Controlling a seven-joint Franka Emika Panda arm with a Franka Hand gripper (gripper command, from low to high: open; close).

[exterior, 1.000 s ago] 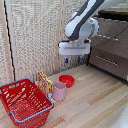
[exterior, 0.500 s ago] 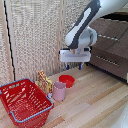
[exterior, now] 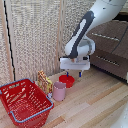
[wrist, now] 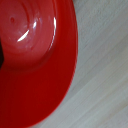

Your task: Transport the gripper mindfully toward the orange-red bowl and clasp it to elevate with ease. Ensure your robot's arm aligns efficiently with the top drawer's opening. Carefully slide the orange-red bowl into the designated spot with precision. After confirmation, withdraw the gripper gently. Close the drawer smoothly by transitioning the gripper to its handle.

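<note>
Hovering: 1 claw (exterior: 73, 73) above 1 orange-red bowl (exterior: 67, 80).

Soft, even, bright light throughout; both views slightly blurred, with white glare streaks on the orange-red bowl (wrist: 30, 65).

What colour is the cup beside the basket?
Pink; the cup shows best in the exterior view, next to the red basket.

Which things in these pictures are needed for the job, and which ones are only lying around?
Needed:
bowl, red, on the table
tool, above the bowl
arm
drawer, at the exterior view's right

Lying around:
pink cup
red basket
yellowish packet between basket and cup
</note>
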